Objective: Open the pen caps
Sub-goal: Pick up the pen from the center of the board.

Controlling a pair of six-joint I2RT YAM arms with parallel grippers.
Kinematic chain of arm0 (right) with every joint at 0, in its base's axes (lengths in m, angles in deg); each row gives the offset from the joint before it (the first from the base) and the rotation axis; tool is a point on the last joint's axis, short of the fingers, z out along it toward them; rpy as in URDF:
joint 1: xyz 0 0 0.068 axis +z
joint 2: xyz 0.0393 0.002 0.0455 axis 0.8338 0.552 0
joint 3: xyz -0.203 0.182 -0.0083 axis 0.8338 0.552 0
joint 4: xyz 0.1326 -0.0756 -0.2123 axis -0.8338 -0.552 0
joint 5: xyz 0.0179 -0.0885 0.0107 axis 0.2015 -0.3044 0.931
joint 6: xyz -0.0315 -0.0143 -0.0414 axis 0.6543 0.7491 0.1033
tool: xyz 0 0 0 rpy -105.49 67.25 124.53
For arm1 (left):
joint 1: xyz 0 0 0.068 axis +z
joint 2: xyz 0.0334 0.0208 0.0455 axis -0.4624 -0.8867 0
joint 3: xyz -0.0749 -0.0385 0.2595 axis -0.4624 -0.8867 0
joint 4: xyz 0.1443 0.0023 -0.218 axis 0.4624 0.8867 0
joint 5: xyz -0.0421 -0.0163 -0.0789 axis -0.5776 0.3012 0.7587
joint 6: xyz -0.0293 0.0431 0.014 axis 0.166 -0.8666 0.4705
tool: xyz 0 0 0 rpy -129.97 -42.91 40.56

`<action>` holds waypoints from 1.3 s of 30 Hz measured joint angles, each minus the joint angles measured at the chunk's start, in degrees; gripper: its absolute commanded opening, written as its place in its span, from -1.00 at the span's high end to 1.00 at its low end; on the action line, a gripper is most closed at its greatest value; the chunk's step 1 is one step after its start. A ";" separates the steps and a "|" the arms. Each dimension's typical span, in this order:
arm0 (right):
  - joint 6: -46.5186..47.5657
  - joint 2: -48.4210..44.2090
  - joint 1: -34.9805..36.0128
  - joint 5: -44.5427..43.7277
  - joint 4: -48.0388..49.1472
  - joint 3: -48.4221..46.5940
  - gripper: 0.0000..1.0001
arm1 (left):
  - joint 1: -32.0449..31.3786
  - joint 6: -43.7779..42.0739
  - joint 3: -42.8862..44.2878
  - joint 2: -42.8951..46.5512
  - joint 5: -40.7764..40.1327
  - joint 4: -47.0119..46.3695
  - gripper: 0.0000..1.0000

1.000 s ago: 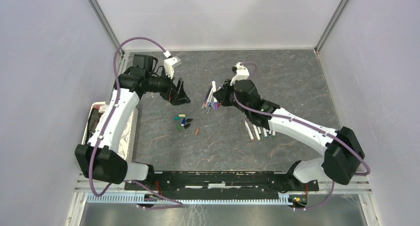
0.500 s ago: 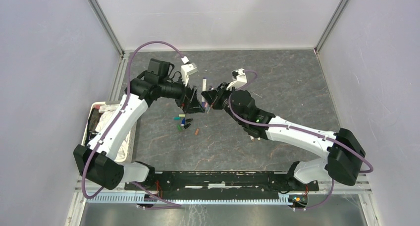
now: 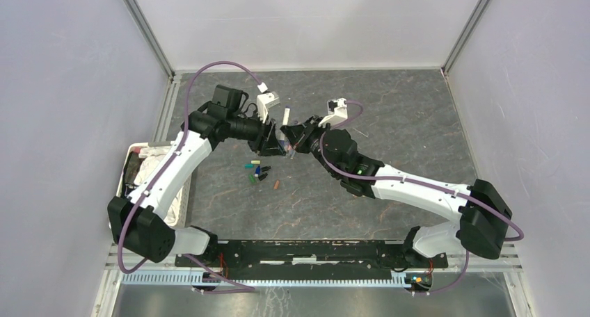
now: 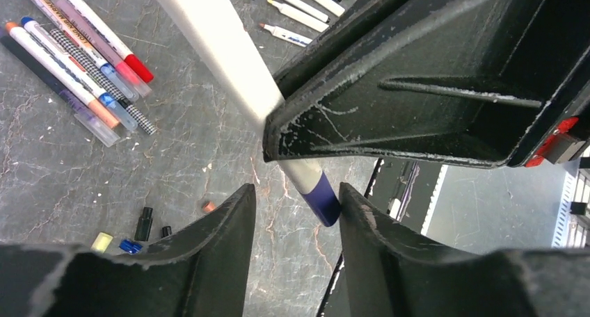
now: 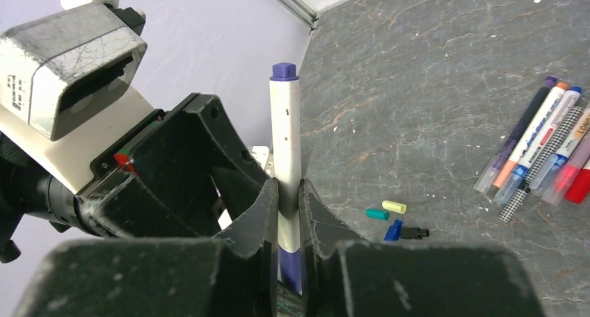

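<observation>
Both arms had come together over the middle of the table (image 3: 417,122). A second before, the left arm hung back just a little to the left with its jaws spread wide, and the right one was down at the row of pens. Now the right gripper (image 5: 287,192) had a white pen (image 5: 285,136) lifted clear of the surface, its fingers pressed tight on the barrel. It stood nearly upright in the right wrist view, a blue-violet end on top and the dark blue cap (image 4: 322,200) pointing down.

The left gripper (image 4: 297,206) had slid in just below, and its jaws had narrowed a good deal. They sat either side of the cap. From where I stood one finger looked to be at the cap's edge while a clear gap showed on the other side, so I took it as not yet clamped.

To me that meant the pull was about to start: one arm bracing the barrel, the other set to draw the cap off once it bit. The grip looked a little off-centre, so the cap might twist or slip.

Several loose caps (image 5: 385,209) lay in a small cluster on the table below. A bundle of capped pens (image 4: 83,60) lay side by side nearby, waiting. A few uncapped pens (image 4: 299,11) lay further off, tips bare.
</observation>
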 measured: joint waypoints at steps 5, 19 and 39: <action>-0.09 0.13 0.20 -1.51 0.07 0.00 1.00 | -0.26 0.22 -0.02 -0.46 -0.02 -0.15 0.67; -0.09 -1.14 -2.84 2.45 -5.27 0.00 0.18 | -0.48 -10.43 -0.79 1.07 -9.49 1.42 0.95; 17.03 15.63 -18.58 58.71 -32.13 -20.35 -0.28 | -4.26 -46.21 -9.11 8.20 -27.54 11.26 0.95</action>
